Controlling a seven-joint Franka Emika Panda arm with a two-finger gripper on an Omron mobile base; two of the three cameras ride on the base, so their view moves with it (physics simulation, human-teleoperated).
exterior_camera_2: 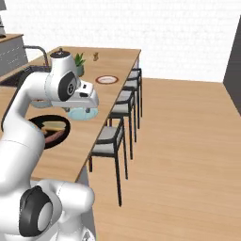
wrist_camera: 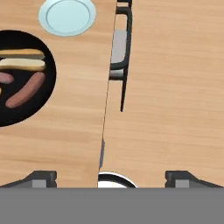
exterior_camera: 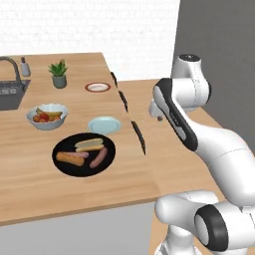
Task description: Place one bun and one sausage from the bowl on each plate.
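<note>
The black bowl (exterior_camera: 61, 147) lies on the wooden counter and holds two pale buns (exterior_camera: 89, 144) and two reddish sausages (exterior_camera: 98, 157). Just beyond it is the pale blue plate (exterior_camera: 104, 124), which has nothing on it. Further back sits the white plate with a red rim (exterior_camera: 97, 87), also bare. My gripper (wrist_camera: 111, 179) hangs high over the counter's edge, to the right of the bowl (wrist_camera: 26, 113) and short of the blue plate (wrist_camera: 67, 15). Its jaws stand wide open with nothing between them. In the right base view the hand (exterior_camera_2: 87, 100) partly covers the blue plate (exterior_camera_2: 80, 114).
A white bowl of fruit (exterior_camera: 47, 115) stands left of the blue plate, with a potted plant (exterior_camera: 59, 73) and a sink (exterior_camera: 10, 92) behind. Dark stools (exterior_camera_2: 113, 136) line the counter's right edge, with open wooden floor (exterior_camera_2: 188, 155) beyond.
</note>
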